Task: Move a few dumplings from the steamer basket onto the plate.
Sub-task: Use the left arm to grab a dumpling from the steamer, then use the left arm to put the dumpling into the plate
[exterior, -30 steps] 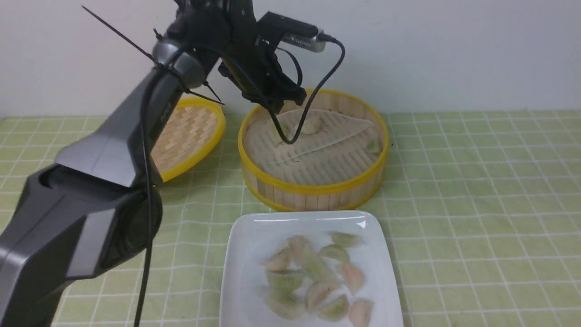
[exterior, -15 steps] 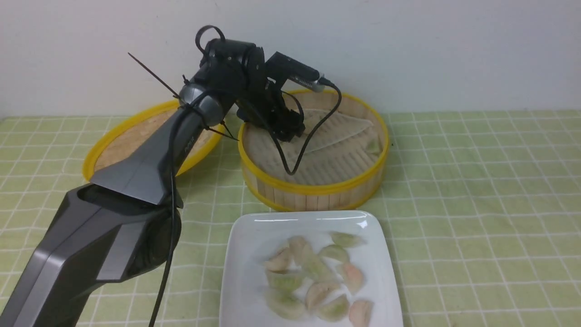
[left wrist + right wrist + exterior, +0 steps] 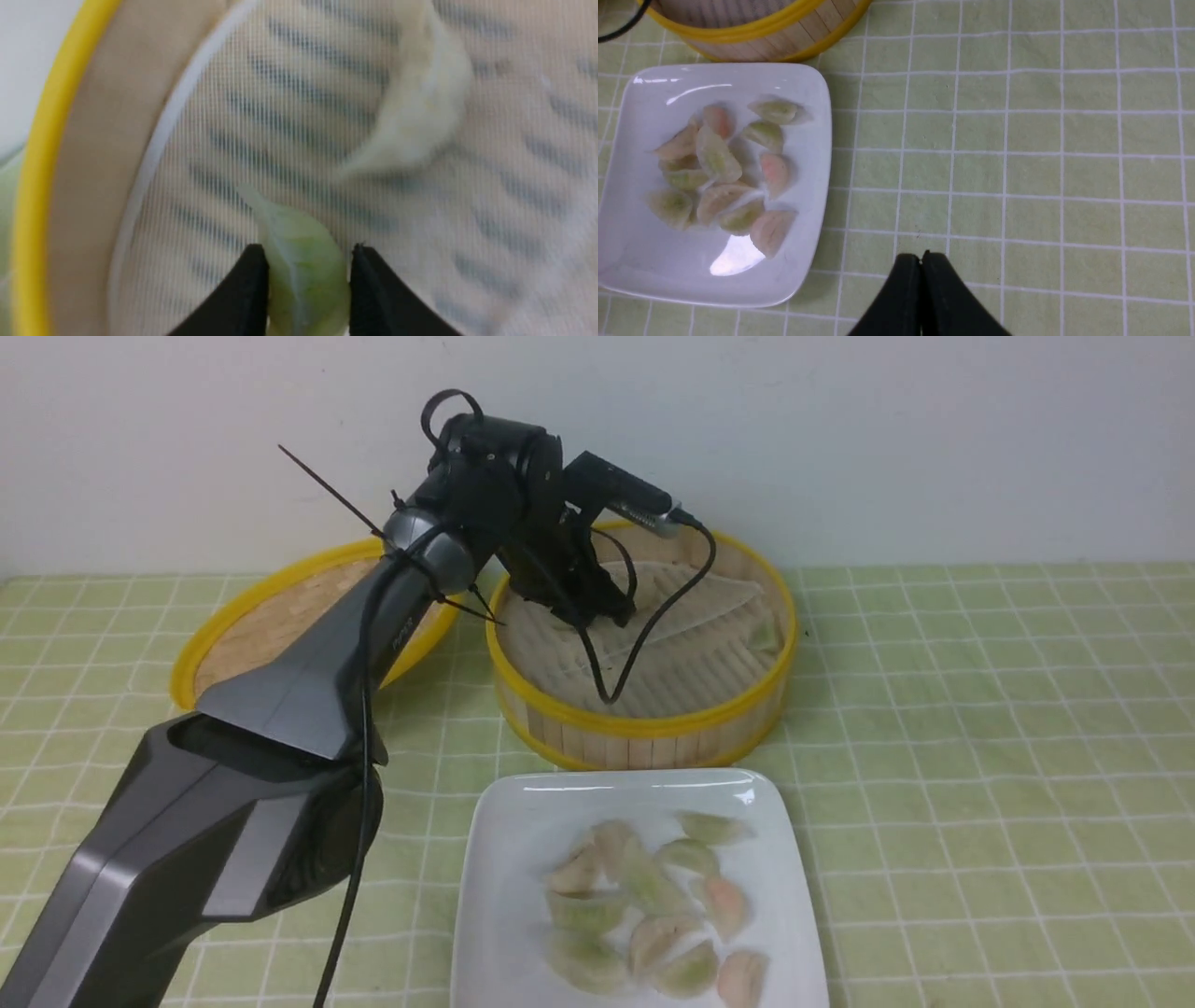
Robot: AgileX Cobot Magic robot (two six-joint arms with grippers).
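Observation:
The steamer basket (image 3: 644, 723) stands at the back centre, lined with a pale ridged sheet (image 3: 467, 233). My left gripper (image 3: 597, 609) reaches down into its left part. In the left wrist view the left gripper (image 3: 309, 249) is shut on a pale green dumpling (image 3: 303, 284), one jaw against each side. An off-white dumpling (image 3: 420, 112) lies on the liner just beyond it. Another green dumpling (image 3: 766, 635) rests by the basket's right wall. The white square plate (image 3: 523, 821) in front holds several dumplings (image 3: 653, 915). My right gripper (image 3: 921, 256) is shut and empty above the cloth, beside the plate (image 3: 644, 261).
The shallow woven yellow-rimmed lid (image 3: 271, 616) lies left of the basket, partly behind my left arm. A black cable (image 3: 644, 644) hangs from the left wrist into the basket. A green checked cloth (image 3: 980, 756) covers the table. A white wall is behind.
My left arm has come down and its gripper has dropped from above the basket's rim onto the liner. The plate and its dumplings have not moved.

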